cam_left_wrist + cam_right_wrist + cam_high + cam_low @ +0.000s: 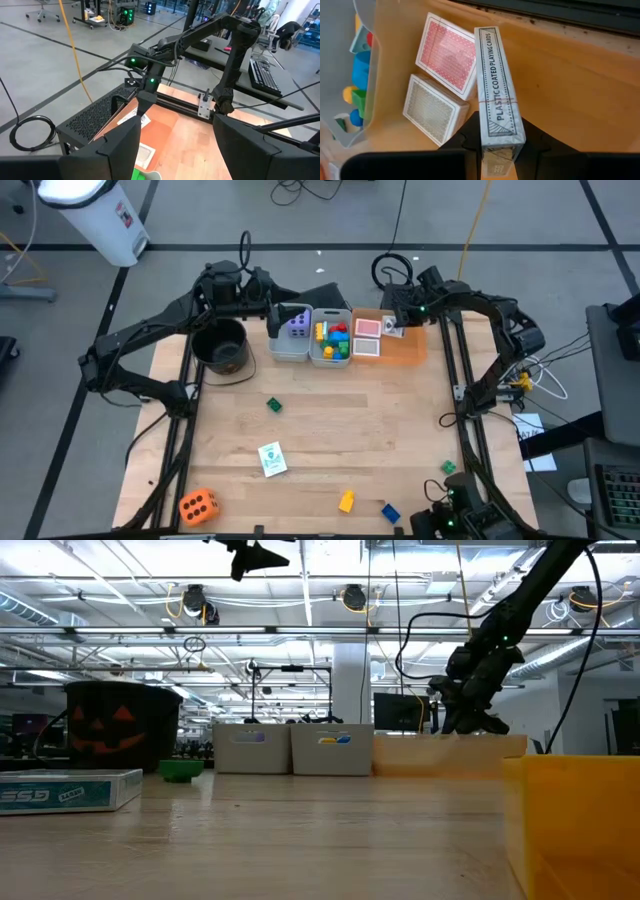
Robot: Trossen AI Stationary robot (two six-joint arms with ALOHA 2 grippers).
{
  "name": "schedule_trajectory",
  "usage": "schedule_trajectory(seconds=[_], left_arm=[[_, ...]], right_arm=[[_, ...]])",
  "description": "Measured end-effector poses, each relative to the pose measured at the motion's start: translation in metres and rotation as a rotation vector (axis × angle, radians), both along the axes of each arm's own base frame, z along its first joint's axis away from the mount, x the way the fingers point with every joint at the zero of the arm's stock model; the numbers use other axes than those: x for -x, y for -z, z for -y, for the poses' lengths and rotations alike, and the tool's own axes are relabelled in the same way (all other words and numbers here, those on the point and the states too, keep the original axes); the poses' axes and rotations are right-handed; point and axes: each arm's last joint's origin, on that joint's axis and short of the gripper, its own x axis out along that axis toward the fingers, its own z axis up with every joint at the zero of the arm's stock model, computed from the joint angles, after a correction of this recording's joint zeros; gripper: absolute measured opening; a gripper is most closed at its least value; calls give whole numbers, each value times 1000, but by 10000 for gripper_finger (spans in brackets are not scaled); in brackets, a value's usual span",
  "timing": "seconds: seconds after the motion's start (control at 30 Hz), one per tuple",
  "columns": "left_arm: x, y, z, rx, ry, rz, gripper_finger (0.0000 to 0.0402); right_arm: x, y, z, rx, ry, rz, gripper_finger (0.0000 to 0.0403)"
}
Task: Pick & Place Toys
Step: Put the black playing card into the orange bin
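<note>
The right gripper (501, 145) hangs over the orange tray (410, 348), fingers clamped on a card box (496, 90) held on edge, its side reading "PLASTIC COATED PLAYING CARDS". Two more decks (445, 80) lie flat on the tray. The left gripper (272, 320) hovers near the bins (310, 350), fingers apart.

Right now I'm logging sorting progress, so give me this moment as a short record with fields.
right claw: shut on card deck, held over orange tray
left claw: open, above purple die in left grey bin
tray contents: two card decks
right grey bin: coloured bricks
still loose on table: orange die, green brick, yellow brick, blue brick, card pack
</note>
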Motion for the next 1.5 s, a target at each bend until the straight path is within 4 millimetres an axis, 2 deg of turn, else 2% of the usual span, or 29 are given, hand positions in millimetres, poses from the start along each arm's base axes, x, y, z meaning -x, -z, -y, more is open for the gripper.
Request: schedule_trajectory(seconds=[0.33,0.67,0.93,1.1,1.5], left_arm=[[0,0,0,7,-1,-3,257],[0,0,0,21,-4,0,257],[0,2,0,29,-4,-13,257],[0,2,1,40,16,-10,257],[0,2,2,40,44,-9,257]], right_arm=[[1,1,1,1,10,-6,55],[3,3,2,0,30,-35,108],[5,3,1,-6,32,-40,134],[9,-4,1,29,49,-61,147],[19,-32,-5,164,74,-83,191]])
